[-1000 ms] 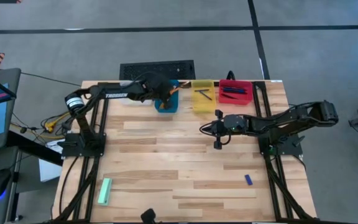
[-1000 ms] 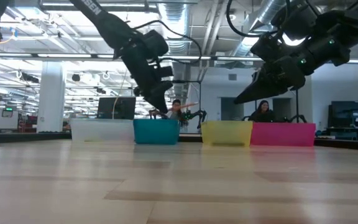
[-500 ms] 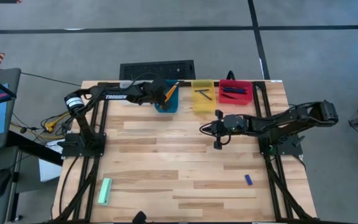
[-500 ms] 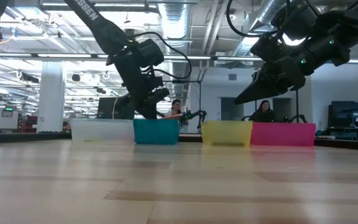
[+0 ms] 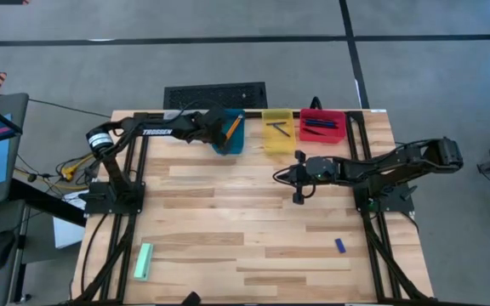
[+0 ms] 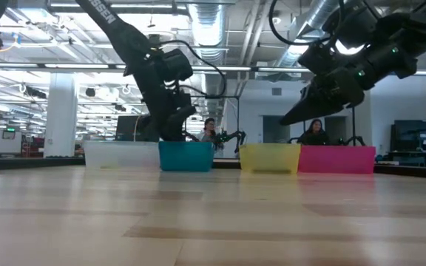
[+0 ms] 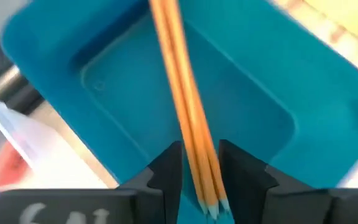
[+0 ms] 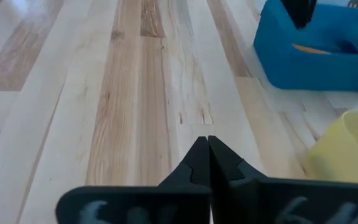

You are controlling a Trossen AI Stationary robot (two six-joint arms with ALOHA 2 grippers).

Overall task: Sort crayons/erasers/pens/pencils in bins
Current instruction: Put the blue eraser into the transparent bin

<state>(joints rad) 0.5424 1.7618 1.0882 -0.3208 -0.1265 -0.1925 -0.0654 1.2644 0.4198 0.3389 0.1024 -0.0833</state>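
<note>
Over the small blue plastic bin (image 5: 230, 140) at the table's far edge, your left gripper (image 7: 194, 177) has its fingers apart around the long thin orange pencils (image 7: 182, 102), which point down into the bin. Let them drop clear, then lift straight up. The right gripper (image 8: 202, 163), pressed together and empty, waits mid-table, right of centre.

Grey floor (image 5: 415, 21), ceiling ducts (image 6: 205, 18)

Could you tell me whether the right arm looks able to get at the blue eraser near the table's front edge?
Probably yes: the blue eraser lies alone on bare table, and the shut, empty right gripper hangs above the middle.
</note>
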